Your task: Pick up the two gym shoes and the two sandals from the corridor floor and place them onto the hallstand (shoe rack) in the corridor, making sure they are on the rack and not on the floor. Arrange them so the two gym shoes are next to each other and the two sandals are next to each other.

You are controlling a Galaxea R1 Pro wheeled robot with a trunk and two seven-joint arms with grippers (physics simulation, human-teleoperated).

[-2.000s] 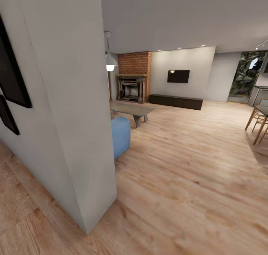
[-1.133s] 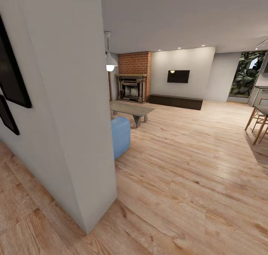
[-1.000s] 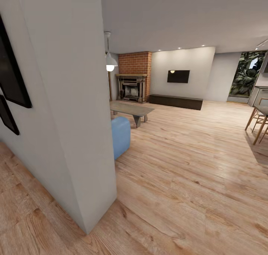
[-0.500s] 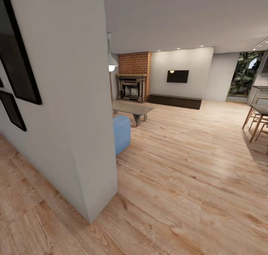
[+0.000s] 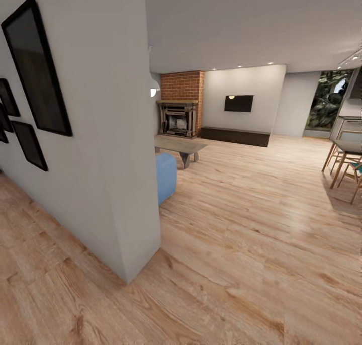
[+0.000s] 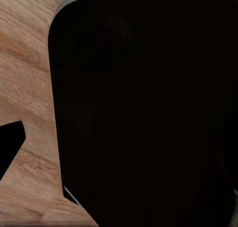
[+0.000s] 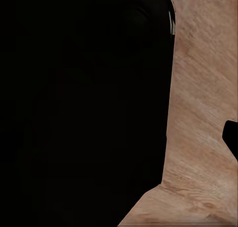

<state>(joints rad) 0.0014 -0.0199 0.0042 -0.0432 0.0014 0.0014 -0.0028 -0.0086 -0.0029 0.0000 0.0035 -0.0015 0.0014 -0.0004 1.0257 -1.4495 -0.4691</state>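
Wrist views: dark robot bodywork (image 6: pixel 144 108) above wood-plank floor (image 7: pixel 203 113).

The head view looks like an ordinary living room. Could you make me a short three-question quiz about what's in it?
1. True or false: the blue seat stands on the wood-plank floor near the end of the grey wall.
2. What is the chimney above the fireplace made of? A) red brick B) glass C) steel
3. Fill in: the dark frames hang on the ____.

Key: 1 true; 2 A; 3 grey wall.
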